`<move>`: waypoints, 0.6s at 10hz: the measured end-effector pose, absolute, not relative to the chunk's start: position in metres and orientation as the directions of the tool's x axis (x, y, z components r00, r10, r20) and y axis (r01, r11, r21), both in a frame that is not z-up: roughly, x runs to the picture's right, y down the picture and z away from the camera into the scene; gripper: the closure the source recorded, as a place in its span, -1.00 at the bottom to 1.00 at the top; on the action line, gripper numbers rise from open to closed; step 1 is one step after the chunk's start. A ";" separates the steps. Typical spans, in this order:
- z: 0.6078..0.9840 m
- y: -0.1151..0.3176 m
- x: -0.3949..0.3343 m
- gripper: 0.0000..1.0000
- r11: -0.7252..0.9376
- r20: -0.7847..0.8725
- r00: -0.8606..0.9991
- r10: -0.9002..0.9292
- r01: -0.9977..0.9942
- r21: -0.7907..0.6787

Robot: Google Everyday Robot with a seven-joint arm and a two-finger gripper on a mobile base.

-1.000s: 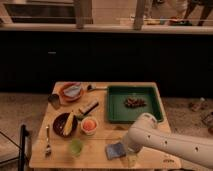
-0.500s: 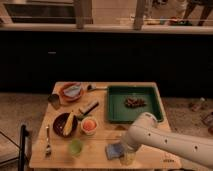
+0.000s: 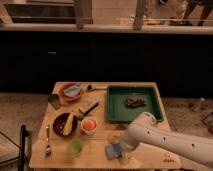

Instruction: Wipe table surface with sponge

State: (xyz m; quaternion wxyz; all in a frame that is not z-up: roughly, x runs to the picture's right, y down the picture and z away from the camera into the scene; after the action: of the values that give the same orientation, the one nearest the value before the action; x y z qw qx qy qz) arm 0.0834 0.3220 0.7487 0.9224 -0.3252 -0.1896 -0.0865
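Little has moved: gripper (image 3: pixel 120 154) stays low at blue-grey rectangular sponge (image 3: pixel 111 150) on wooden tabletop (image 3: pixel 95 156), placed for wiping; jaws' state cannot be told.

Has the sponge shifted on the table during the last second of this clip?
No. The sponge keeps the same gap right of the green cup, near the table front edge, with the gripper at its right side.

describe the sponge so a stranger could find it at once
Start at the wooden table, then go to its front edge, right of the green cup. The sponge lies flat there by the white arm's hand; it is the only bluish-grey pad.
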 end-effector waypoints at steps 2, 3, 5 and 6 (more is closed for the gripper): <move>0.753 0.324 0.078 -0.60 0.772 0.420 0.907 -0.034 0.291 -0.565; 0.754 0.325 0.078 -0.56 0.775 0.426 0.904 -0.030 0.290 -0.561; 0.757 0.327 0.081 -0.21 0.783 0.437 0.899 -0.023 0.288 -0.551; 0.758 0.328 0.084 0.03 0.785 0.442 0.897 -0.018 0.286 -0.549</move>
State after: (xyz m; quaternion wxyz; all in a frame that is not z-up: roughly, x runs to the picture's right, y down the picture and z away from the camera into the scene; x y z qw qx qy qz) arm 0.0838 0.3277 0.7576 0.9208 -0.3171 -0.2113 -0.0827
